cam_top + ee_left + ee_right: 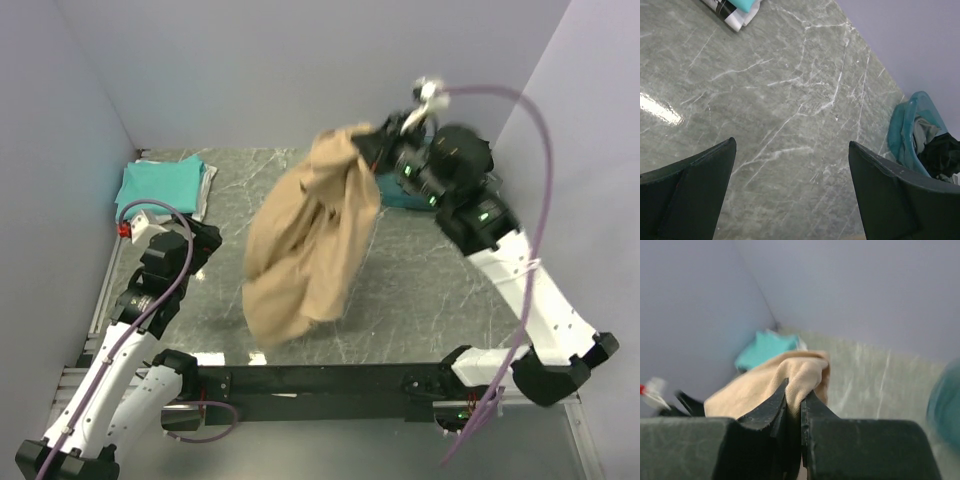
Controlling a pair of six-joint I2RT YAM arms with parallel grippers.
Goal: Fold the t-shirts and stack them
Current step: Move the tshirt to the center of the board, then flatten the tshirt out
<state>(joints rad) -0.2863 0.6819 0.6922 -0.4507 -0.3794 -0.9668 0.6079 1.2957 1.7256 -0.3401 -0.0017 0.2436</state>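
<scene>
The right gripper (378, 140) held the tan t-shirt (310, 240) up over the far middle of the table (420, 290). Its fingers were pressed together on a small pinch of cloth, which bulged out just above the tips in the right wrist view. The shirt hung from that one point in a bunched, twisted drape, and its low end looked to be at or just above the tabletop, though the overhead view did not settle that. Which part of the shirt was pinched, hem, sleeve or shoulder, could not be told.

The left gripper (792, 145) hovered over bare table near the left side, its fingers spread wide with nothing between them. A folded teal t-shirt (160, 185) lay in the far left corner, and a teal basket (902, 132) with dark clothes in it sat at the far right.

The shirt looked light and limp, so it would likely sag and fold on itself from any single hold. A second grip on a free edge or corner low on the hanging cloth would probably be needed to spread it flat.
</scene>
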